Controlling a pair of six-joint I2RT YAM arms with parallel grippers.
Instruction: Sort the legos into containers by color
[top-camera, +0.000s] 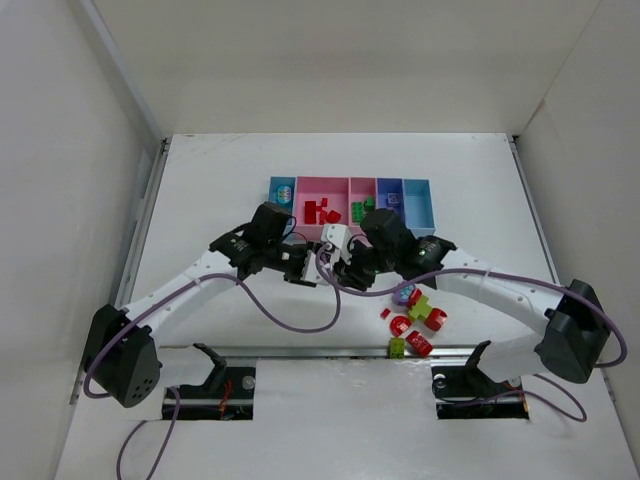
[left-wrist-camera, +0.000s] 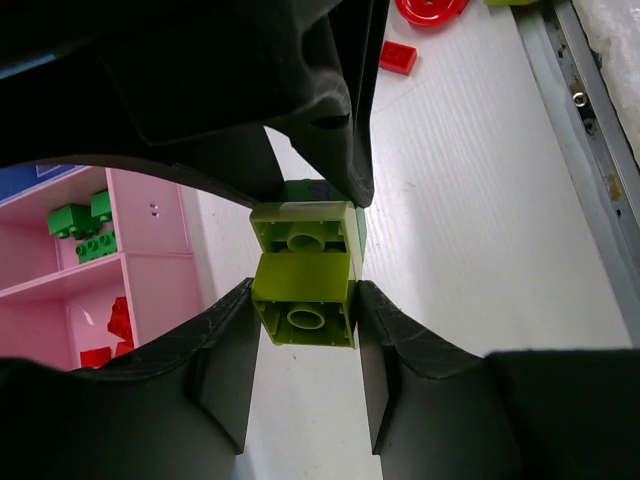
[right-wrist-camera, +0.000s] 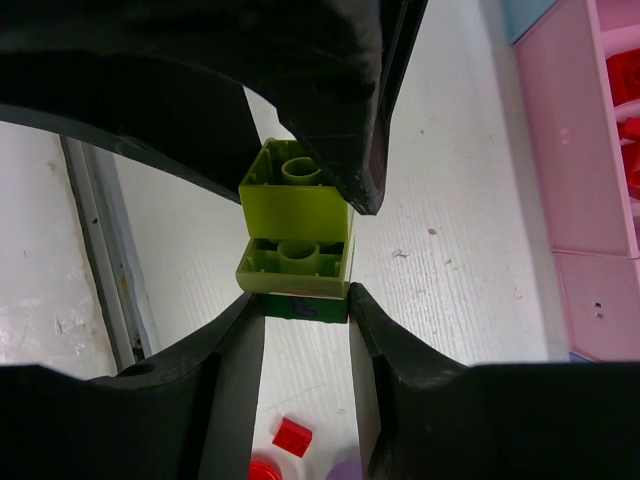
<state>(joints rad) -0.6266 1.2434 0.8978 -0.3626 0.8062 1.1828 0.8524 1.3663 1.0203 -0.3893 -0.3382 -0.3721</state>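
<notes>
Looks partway done. Shows reds lying in the wide pink one of the bins and greens in the narrower pink one beside it; hints at small bits in the far-left and purple-blue bins, too tiny to name. Leaves a pile of red, lime and purple pieces on the table, near the right arm, yet to be sorted.

Catches the stack just in front of the bins, apparently off the table, pinched from both ends: left gripper closed snugly on one lime brick; right gripper closed likewise on the dark green piece at the other end, against the second lime brick — probably set to pull them apart.

Hides the stack in the top view behind both wrists; cuts off most of the green piece; gives no sure count of the pile.
</notes>
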